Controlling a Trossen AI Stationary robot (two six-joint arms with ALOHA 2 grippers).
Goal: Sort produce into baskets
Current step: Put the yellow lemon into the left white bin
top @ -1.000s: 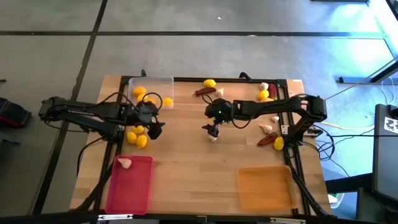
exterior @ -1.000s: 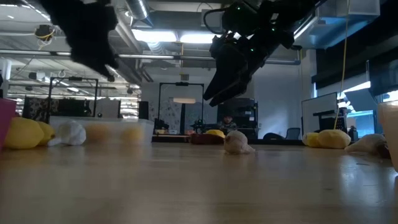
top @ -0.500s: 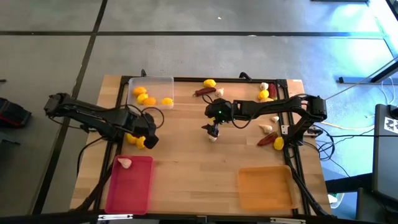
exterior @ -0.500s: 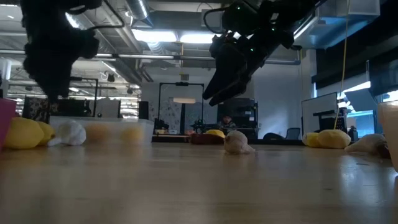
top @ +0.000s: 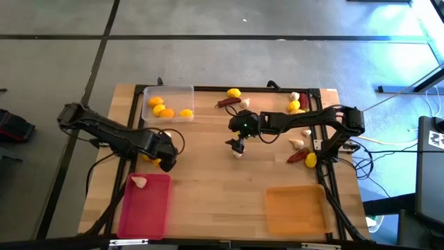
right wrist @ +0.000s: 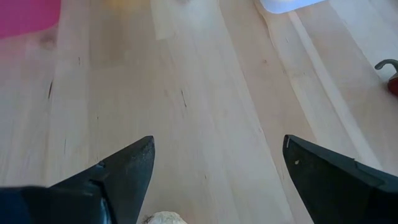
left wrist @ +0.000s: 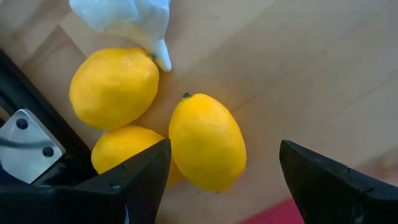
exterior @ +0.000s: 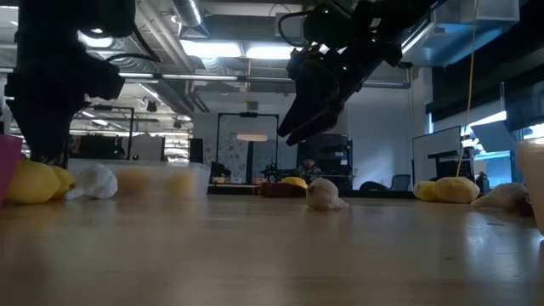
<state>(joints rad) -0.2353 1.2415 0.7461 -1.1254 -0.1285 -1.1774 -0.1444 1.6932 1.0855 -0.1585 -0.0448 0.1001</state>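
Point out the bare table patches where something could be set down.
Bare wood runs between the pink basket and orange basket, and in the middle below the right gripper. Crowded: the far-right edge's produce, and lemons under the left gripper.

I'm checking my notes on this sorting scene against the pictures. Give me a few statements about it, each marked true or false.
1. The pink basket holds one garlic bulb. True.
2. The orange basket holds two lemons. False: nothing shows in it.
3. The left gripper is open above a lemon. True.
4. The right gripper is shut on a chili pepper. False: it is open and holds nothing, with a garlic bulb just below it.
5. The clear basket contains yellow and orange fruits. True.
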